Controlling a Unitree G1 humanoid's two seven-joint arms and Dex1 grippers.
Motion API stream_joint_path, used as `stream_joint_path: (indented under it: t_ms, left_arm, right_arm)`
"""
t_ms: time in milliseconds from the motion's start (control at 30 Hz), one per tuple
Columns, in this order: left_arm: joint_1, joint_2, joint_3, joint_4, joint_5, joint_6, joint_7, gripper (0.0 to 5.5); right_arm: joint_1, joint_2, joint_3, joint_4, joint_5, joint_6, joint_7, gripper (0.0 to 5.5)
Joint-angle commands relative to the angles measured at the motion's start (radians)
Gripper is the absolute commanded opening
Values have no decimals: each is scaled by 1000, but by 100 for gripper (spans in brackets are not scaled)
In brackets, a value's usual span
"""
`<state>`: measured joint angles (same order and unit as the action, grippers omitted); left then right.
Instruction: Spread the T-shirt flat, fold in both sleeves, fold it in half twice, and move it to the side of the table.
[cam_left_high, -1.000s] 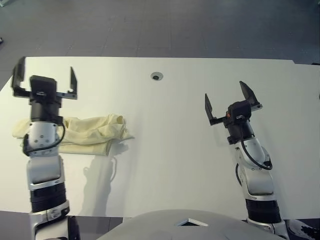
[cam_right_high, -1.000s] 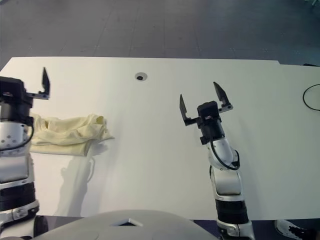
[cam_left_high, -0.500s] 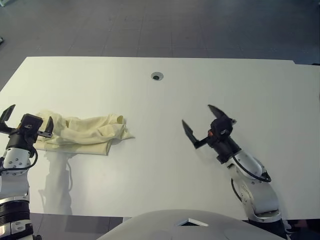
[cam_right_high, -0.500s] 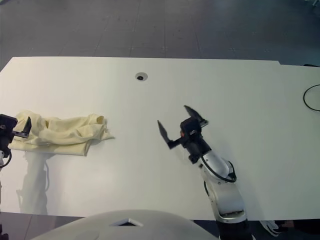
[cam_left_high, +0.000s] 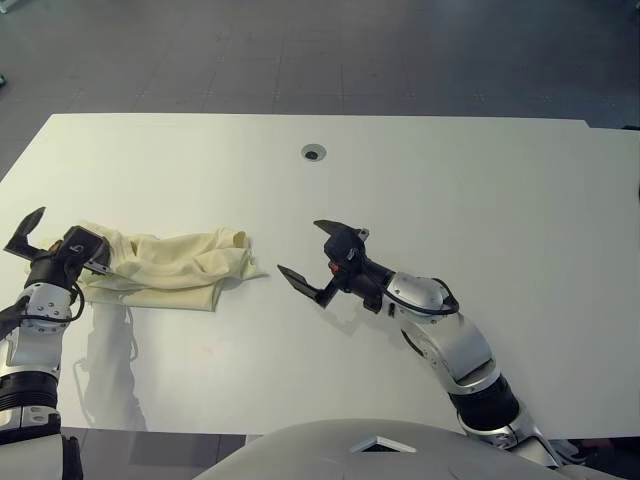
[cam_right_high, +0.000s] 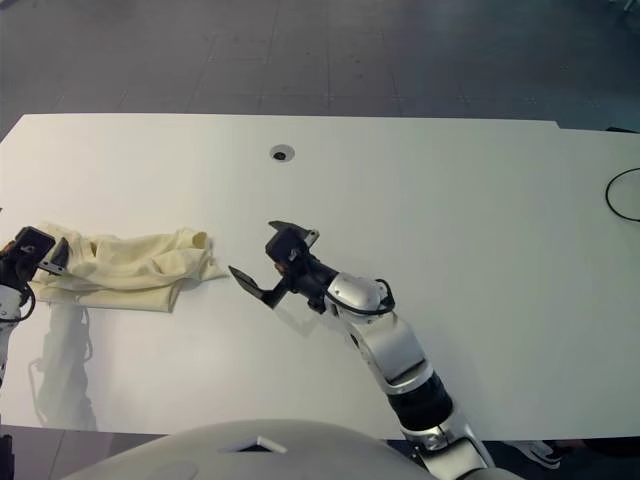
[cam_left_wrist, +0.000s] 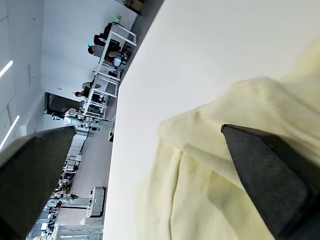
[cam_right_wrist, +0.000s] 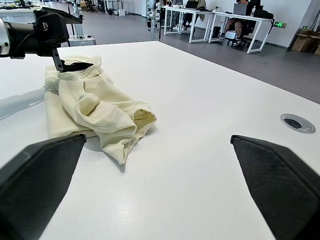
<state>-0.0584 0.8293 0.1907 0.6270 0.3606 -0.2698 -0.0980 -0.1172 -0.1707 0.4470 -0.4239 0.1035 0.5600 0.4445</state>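
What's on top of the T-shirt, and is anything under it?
Nothing rests on the crumpled T-shirt; the open left end effector is at its left edge. The white table shows around it; whatever its folds cover is hidden.

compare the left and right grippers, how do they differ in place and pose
Place: the left gripper is at the T-shirt's left end, one of its jaws over the cloth. The right gripper is over bare table, apart from the shirt's right edge.
Pose: the left gripper points away from the robot, while the right gripper points left toward the shirt.
Shared: both have open jaws and hold nothing.
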Motion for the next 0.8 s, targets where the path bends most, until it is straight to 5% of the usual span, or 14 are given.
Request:
stream_joint_path:
  t_ms: [33, 267, 433, 800]
  left_arm:
    - [25, 52, -65, 6, 47, 51, -53, 540]
    - [91, 27, -109, -167, -32, 165, -225, 540]
    - [144, -35, -109, -489, -126, 466, -347, 540]
    - [152, -156, -187, -883, -207, 834, -406, 540]
  right_arm:
    - [-15, 9, -1, -11, 11, 21, -4, 537]
    - [-13, 3, -3, -49, 22, 39, -4, 537]
    - [6, -29, 2, -111, 52, 111, 20, 537]
    - [-3, -218, 119, -180, -43, 155, 68, 537]
